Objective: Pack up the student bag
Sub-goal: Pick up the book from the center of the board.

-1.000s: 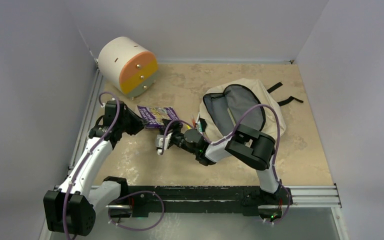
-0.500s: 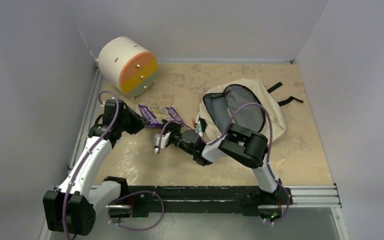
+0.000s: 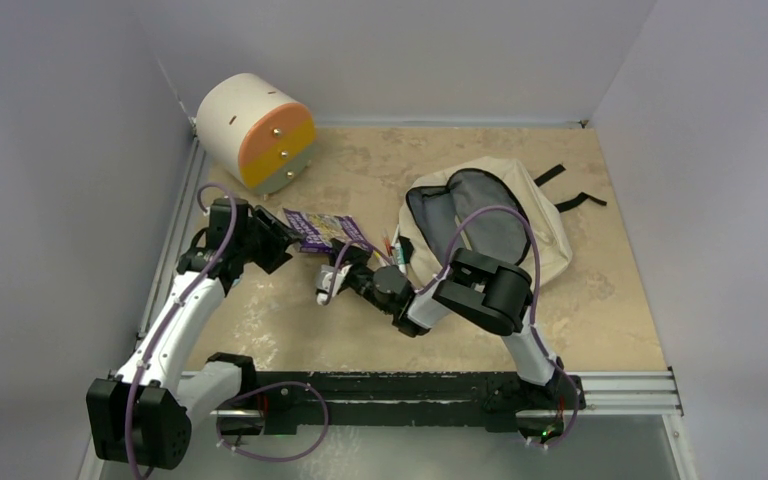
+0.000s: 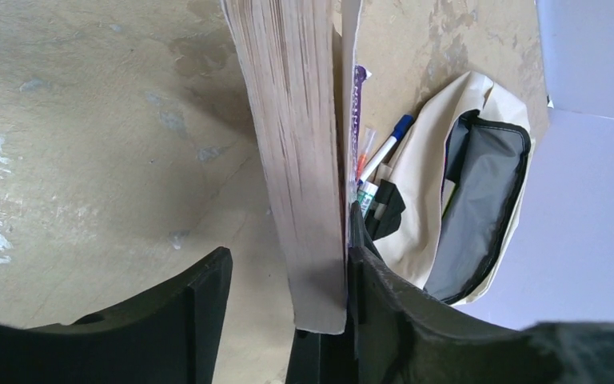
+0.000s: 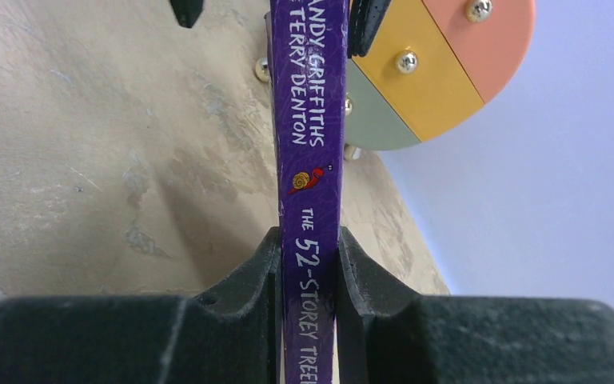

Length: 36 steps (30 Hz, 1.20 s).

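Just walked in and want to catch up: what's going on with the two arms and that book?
The arms are passing a book between them. The right gripper has its jaws clamped on the spine of a purple paperback, The 52-Storey Treehouse. The left gripper is at the page edge with its jaws open, a gap showing on one side. The student bag lies unzipped on the table, with pens at its mouth. The book is not yet inside.
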Tool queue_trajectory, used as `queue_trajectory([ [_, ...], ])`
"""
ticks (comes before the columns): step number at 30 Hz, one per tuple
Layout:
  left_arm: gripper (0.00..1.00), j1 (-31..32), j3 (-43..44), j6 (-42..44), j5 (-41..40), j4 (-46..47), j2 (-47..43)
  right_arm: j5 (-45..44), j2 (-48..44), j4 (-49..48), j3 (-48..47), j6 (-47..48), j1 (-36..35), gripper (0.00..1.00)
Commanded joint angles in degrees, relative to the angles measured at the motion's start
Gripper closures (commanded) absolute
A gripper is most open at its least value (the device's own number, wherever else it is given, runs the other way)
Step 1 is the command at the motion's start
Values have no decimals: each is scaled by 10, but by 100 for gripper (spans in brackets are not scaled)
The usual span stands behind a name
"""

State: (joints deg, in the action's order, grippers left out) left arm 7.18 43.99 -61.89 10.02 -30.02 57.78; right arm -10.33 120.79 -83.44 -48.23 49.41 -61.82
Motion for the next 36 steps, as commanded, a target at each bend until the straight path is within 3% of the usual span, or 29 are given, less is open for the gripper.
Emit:
queue_trajectory([
  [1, 44, -1, 19, -18, 0, 30, 4, -16, -18, -123, 4, -36, 1, 100],
  [14, 43, -1, 7, -54, 9, 85, 39, -21, -31, -145, 20, -53, 1, 100],
  [36, 60, -1, -27, -69, 36, 151, 72, -20, -52, -165, 26, -60, 1, 100],
])
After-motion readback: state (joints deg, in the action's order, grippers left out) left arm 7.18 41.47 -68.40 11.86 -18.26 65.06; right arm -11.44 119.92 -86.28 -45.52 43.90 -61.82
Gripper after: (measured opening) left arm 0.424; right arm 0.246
